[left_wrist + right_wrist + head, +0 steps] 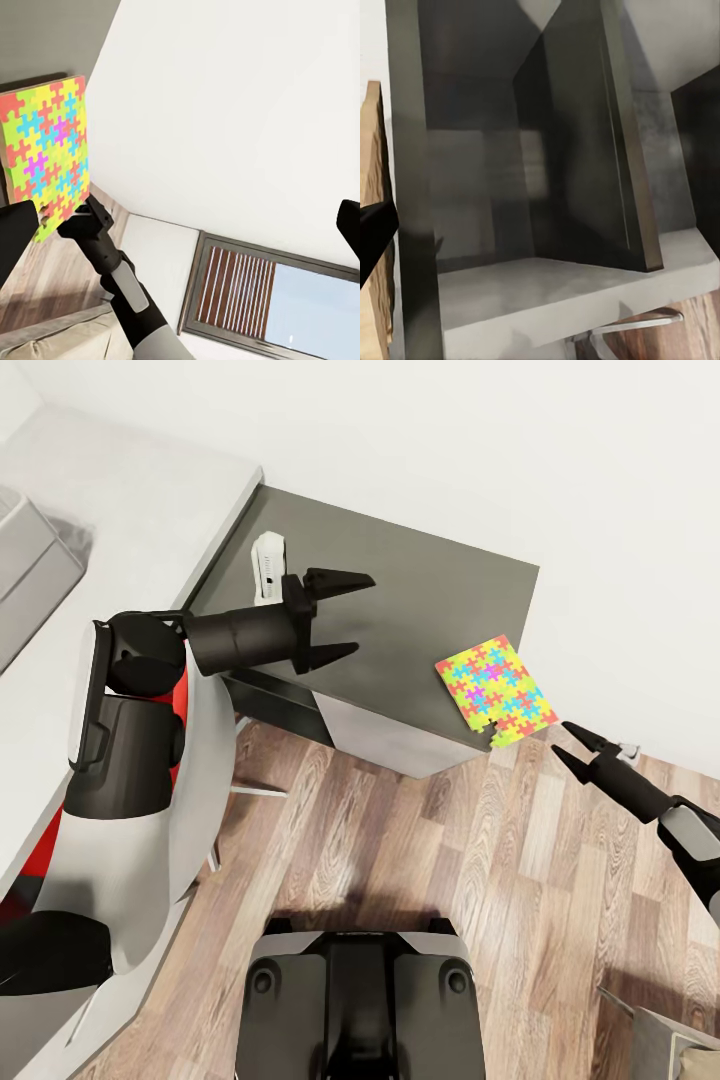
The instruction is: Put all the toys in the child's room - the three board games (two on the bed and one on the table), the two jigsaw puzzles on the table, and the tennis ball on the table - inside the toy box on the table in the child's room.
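One jigsaw puzzle (496,691), a bright multicoloured mat, lies on the right front corner of the table's dark-grey section (420,590), partly over the edge. The same jigsaw puzzle (45,157) appears in the left wrist view. My right gripper (572,744) is open just off the puzzle's overhanging corner, over the floor and apart from it; it also shows as my right gripper (88,214) in the left wrist view. Above the left part of the dark section my left gripper (345,617) is open and empty. The light-grey toy box (25,575) is cut off at the far left, on the pale table top (130,510).
A small white device (268,565) stands on the dark section behind my left gripper. White wall runs behind the table. Wood-plank floor (450,850) lies in front. A beige corner (675,1050) sits at the lower right. The right wrist view faces the desk's dark underside (570,150).
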You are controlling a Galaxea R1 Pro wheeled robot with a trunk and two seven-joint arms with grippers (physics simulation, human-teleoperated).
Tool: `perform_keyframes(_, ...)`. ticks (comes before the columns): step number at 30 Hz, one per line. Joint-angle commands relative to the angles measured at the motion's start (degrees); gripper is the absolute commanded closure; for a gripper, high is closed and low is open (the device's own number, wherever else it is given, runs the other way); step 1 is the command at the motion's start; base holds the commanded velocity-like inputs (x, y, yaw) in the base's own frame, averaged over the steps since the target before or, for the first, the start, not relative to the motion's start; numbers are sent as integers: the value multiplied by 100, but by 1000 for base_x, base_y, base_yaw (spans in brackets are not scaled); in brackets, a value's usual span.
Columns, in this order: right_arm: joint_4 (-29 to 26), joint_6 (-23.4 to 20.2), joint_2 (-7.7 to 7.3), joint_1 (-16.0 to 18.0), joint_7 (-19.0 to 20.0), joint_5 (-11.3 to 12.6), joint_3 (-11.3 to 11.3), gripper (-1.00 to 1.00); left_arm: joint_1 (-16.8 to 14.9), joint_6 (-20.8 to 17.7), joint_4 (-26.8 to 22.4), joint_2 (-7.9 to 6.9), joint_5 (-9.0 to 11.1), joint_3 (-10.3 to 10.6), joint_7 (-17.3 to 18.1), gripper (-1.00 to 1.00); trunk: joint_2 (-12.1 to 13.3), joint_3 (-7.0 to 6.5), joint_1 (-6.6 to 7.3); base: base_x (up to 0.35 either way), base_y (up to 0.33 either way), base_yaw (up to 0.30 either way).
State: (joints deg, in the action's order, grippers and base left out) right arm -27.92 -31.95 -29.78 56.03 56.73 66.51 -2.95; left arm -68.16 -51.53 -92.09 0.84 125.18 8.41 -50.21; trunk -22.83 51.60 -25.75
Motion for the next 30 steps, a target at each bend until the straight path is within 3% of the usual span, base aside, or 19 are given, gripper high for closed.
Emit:
perform_keyframes(1,5,-37,-6,4,5,58,-31,-100,-4,-5,-2,4,51,-6,-60,-100,-9,6,-3,0,0,0)
perform_keyframes(30,-35,469,18,-5,72,16,-28,-100,-12,-6,-2,4,47,-6,-62,-100,-9,6,-3,0,0,0)
